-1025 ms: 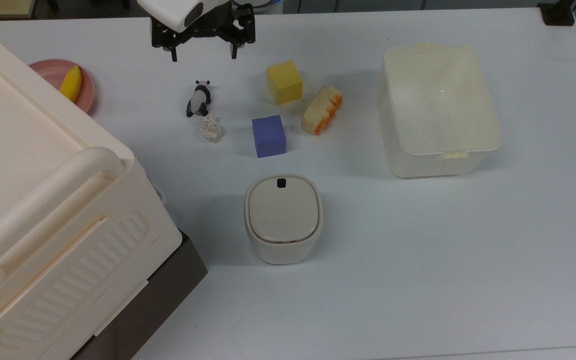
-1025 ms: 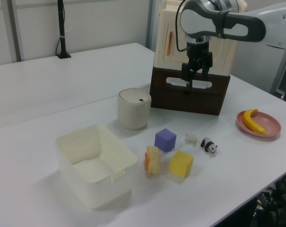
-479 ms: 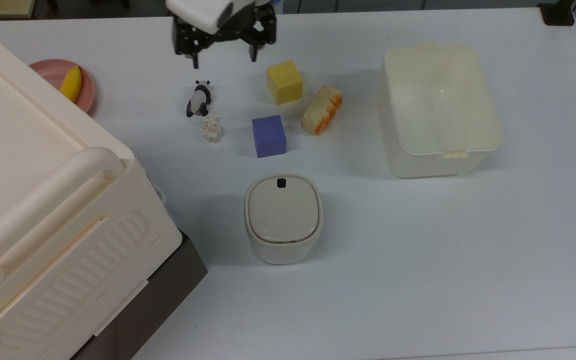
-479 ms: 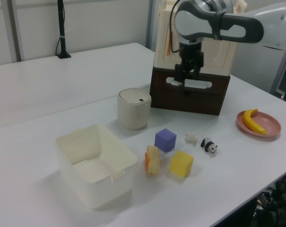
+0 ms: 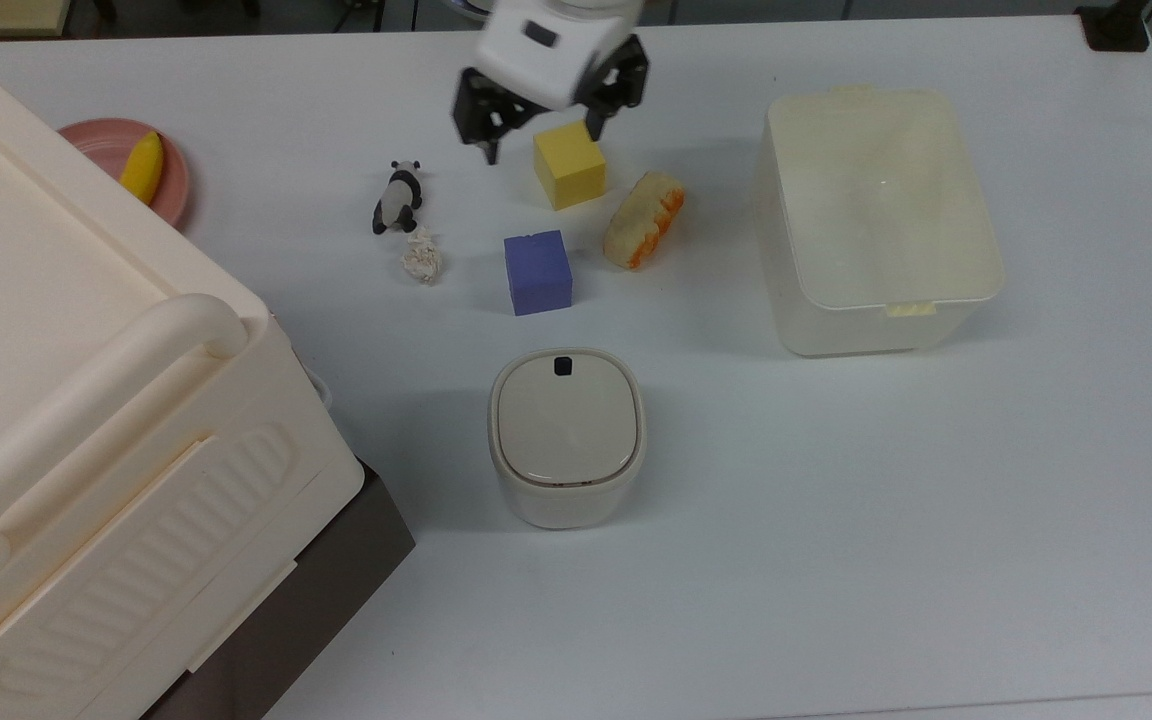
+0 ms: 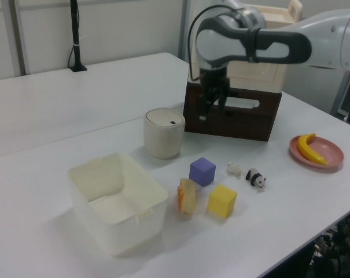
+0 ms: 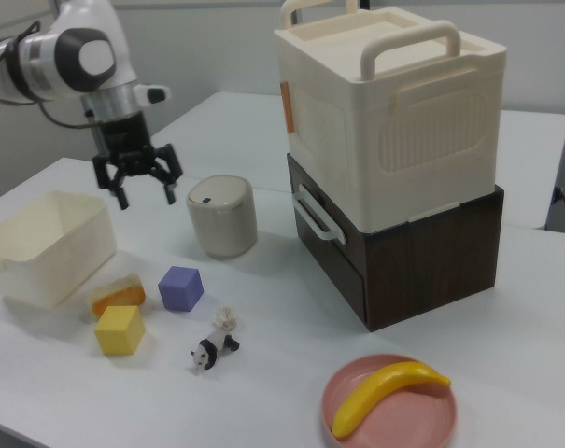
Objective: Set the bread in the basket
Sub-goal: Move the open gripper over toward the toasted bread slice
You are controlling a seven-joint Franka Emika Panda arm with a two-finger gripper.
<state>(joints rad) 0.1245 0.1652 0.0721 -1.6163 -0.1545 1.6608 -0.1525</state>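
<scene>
The gripper (image 5: pixel 541 140) hangs above the surface (image 5: pixel 836 500) with its fingers spread wide and nothing held, over the yellow cube (image 5: pixel 568 164). The bread (image 5: pixel 644 219) lies on the surface just beside that cube, between the cube and the basket (image 5: pixel 976 280), touching neither.

You've got a big white table (image 5: pixel 836 560) under soft, even light. Behind it in the left view there's a pale wall (image 6: pixel 128 29) and a black stand (image 6: pixel 76 37) at the table's far edge.
</scene>
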